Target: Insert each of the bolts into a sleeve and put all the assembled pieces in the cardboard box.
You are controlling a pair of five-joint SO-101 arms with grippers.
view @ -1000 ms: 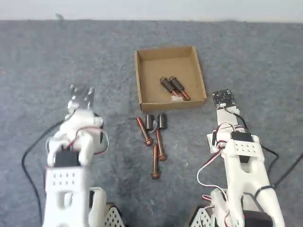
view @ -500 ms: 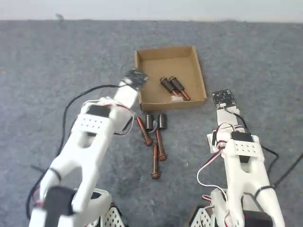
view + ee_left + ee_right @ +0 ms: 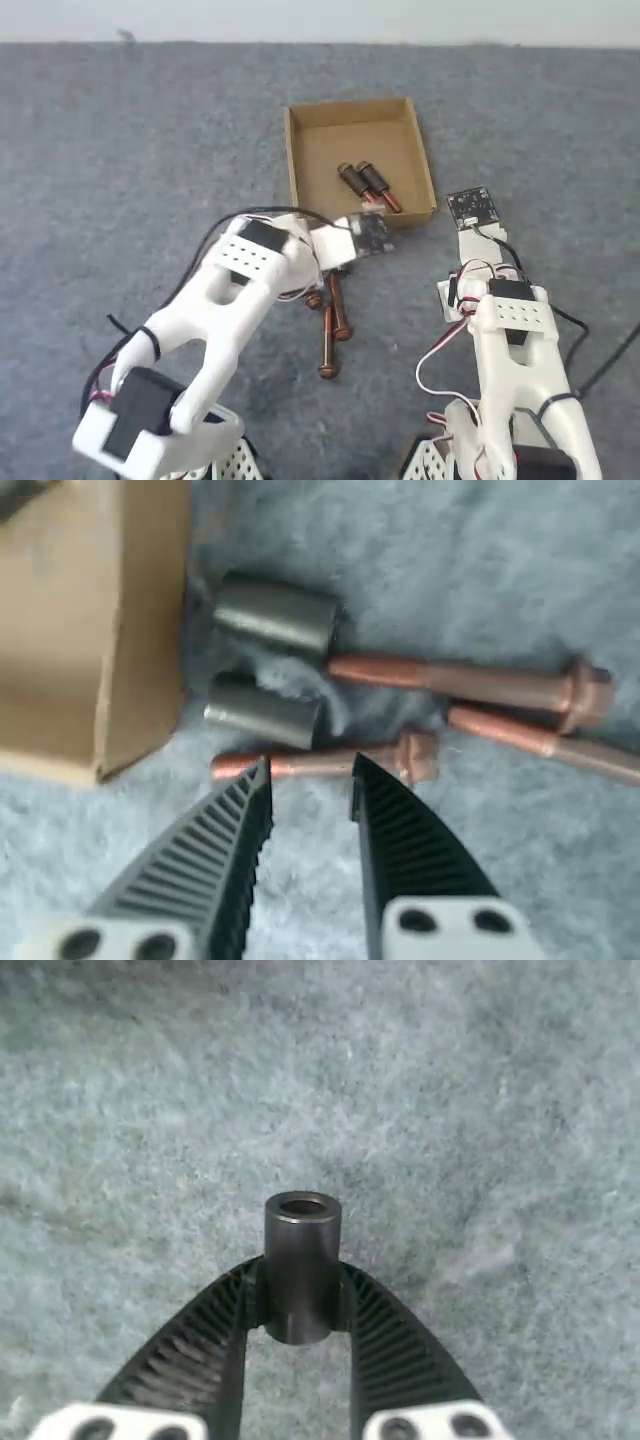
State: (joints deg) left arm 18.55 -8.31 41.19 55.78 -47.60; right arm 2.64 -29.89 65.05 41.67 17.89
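The short bolt (image 3: 320,763) lies on the carpet (image 3: 450,580) just near the cardboard box (image 3: 120,630). Its long axis runs near to far, with the tip toward the box. The left gripper (image 3: 311,768) hangs over it, a little open and empty, probably to pick it up. Right of the box, the right gripper (image 3: 300,1290) is closed around a sleeve (image 3: 302,1250), bore facing away from the wrist, apparently ready to receive a bolt.
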